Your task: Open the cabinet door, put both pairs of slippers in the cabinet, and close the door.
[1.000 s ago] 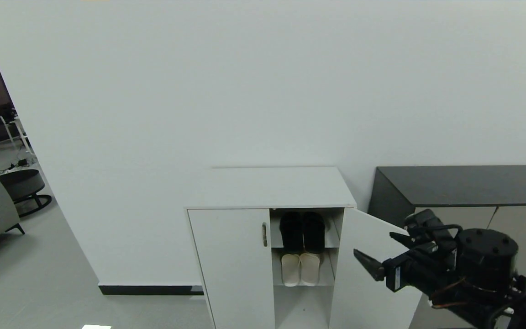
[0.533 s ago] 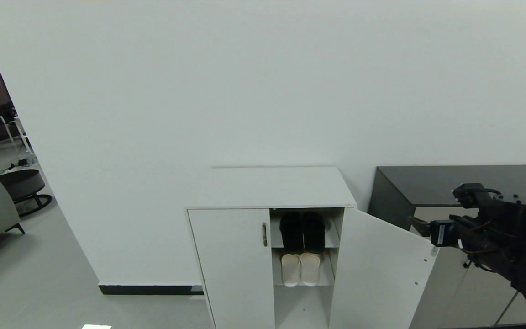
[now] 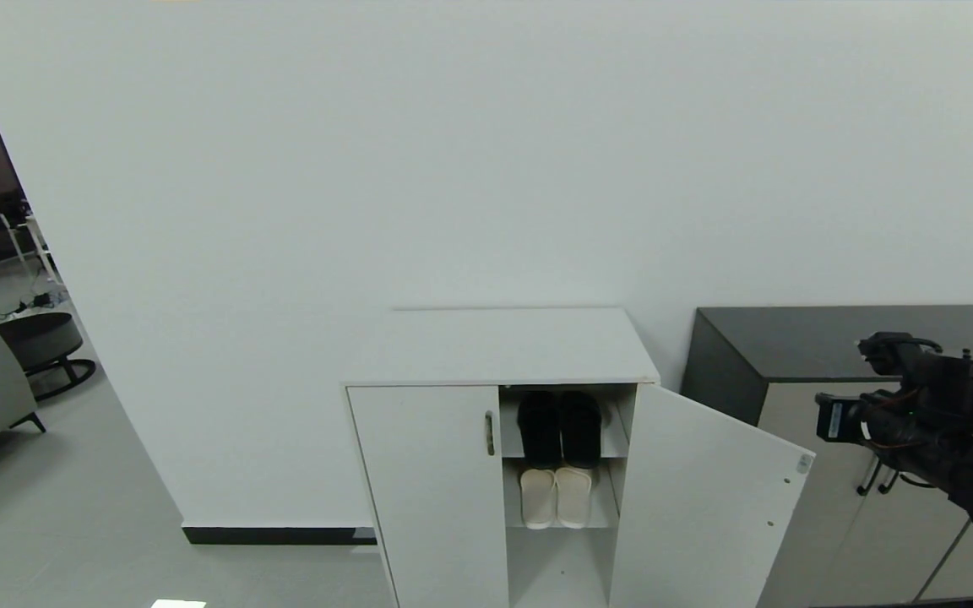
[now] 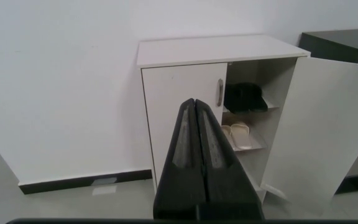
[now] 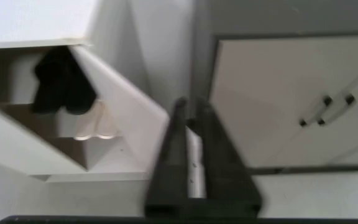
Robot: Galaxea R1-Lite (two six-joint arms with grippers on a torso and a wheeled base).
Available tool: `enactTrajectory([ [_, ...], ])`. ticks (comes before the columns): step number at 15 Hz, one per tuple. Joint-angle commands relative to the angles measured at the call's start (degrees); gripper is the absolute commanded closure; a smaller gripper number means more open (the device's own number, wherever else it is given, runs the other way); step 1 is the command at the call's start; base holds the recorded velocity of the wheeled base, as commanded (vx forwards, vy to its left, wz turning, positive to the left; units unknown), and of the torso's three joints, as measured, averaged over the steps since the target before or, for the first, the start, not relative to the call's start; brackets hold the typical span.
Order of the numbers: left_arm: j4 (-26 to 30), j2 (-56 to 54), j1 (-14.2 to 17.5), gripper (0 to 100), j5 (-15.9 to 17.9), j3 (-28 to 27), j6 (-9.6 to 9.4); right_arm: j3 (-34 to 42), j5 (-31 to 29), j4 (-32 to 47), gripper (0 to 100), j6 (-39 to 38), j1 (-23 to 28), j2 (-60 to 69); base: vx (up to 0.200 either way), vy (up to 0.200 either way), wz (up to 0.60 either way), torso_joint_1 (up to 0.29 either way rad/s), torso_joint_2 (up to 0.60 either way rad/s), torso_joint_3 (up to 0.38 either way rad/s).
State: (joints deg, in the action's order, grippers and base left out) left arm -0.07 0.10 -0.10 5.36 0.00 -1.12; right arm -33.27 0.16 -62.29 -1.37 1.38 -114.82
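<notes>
Inside, matte black slippers (image 3: 560, 426) above smooth cream slippers (image 3: 556, 496); white cabinet door (image 3: 706, 498) ajar, dark sideboard (image 3: 833, 338) beside; left gripper (image 4: 195, 107) closed, right gripper (image 5: 191, 107) nearly closed.

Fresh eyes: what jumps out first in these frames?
The white cabinet stands with its right door swung open. Inside, black slippers sit on the upper shelf and cream slippers on the lower shelf. The right gripper hangs to the right of the open door, before a dark sideboard.
</notes>
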Motion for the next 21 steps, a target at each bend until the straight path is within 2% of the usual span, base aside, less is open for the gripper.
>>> enactTrajectory([
  [1,-0.01,0.08,0.01,100,0.00,0.00,-0.02,-2.59,1.34,-0.02,100,-0.04,3.19,-4.88,0.000,0.000,0.00,0.000,0.00,0.000],
  [4,-0.01,0.08,0.10,100,0.00,0.00,-0.02,-4.09,4.06,0.07,100,-0.13,5.74,-8.40,0.000,0.000,0.00,0.000,0.00,0.000],
  [10,-0.01,0.08,0.01,100,0.00,0.00,-0.02,-4.35,7.22,2.62,100,-0.22,5.83,-10.60,0.000,0.000,0.00,0.000,0.00,0.000],
  [21,-0.01,0.08,0.01,100,-0.09,0.00,-0.02,-9.18,5.73,2.44,100,-0.83,6.88,-17.28,0.000,0.000,0.00,0.000,0.00,0.000],
])
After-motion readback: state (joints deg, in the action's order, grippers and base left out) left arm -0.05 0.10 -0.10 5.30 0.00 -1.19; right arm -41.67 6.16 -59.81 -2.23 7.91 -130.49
